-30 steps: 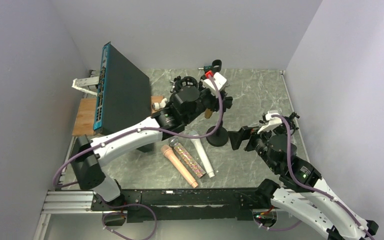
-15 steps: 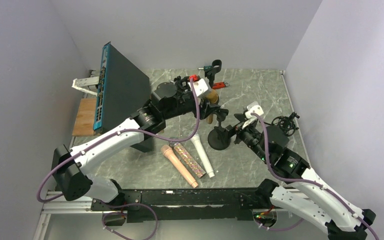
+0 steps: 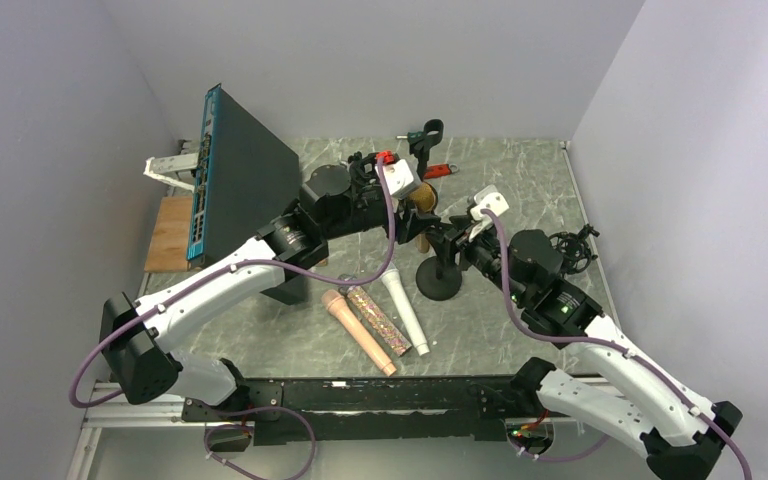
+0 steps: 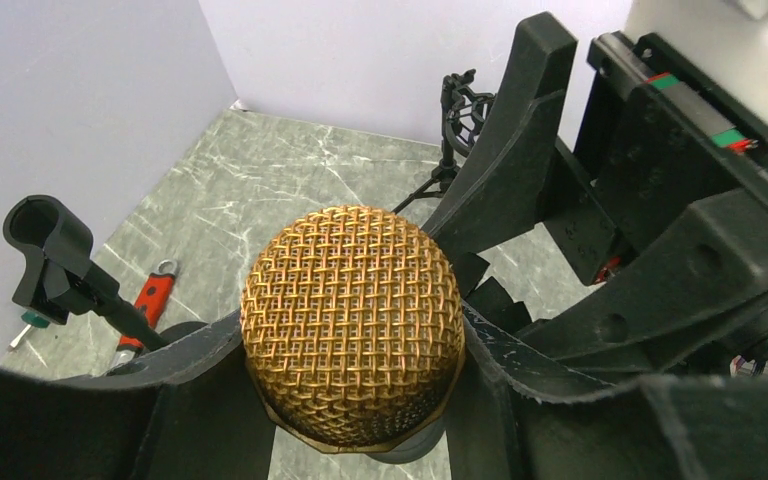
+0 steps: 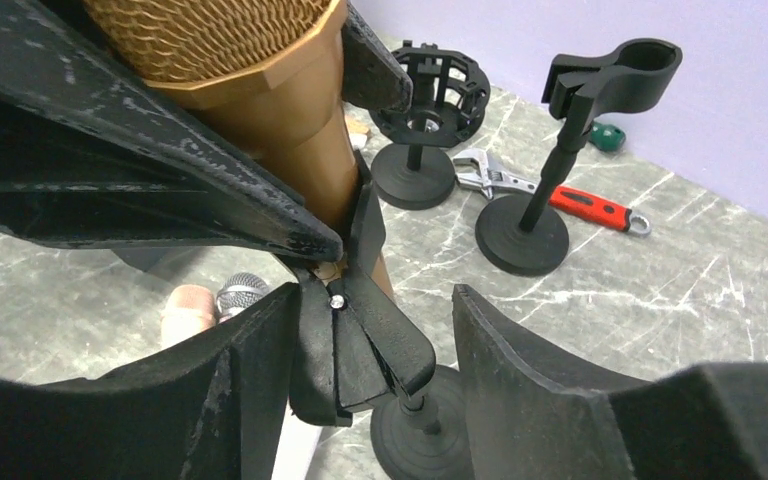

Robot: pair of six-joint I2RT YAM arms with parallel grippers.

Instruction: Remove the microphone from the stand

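The gold mesh-headed microphone (image 4: 352,320) (image 5: 260,60) (image 3: 422,200) stands tilted in the clip (image 5: 365,330) of a black round-based stand (image 3: 439,277) (image 5: 430,430). My left gripper (image 4: 355,345) (image 3: 415,200) is shut on the microphone's head, one finger pressed on each side. My right gripper (image 5: 372,300) (image 3: 447,240) straddles the clip below the microphone's body. Its left finger (image 5: 250,360) touches the clip, while a gap shows between the clip and its right finger (image 5: 520,370), so it reads as open.
A pink microphone (image 3: 358,330), a glitter one (image 3: 375,315) and a white one (image 3: 403,310) lie left of the stand. An empty clip stand (image 5: 560,150) (image 3: 425,140), a shock-mount stand (image 5: 425,130) and a red-handled wrench (image 5: 580,208) sit behind. A network switch (image 3: 235,185) leans at the left.
My right arm has swung left to the stand and its jaws have narrowed around the clip. The left arm shifted slightly left, still gripping the microphone head.
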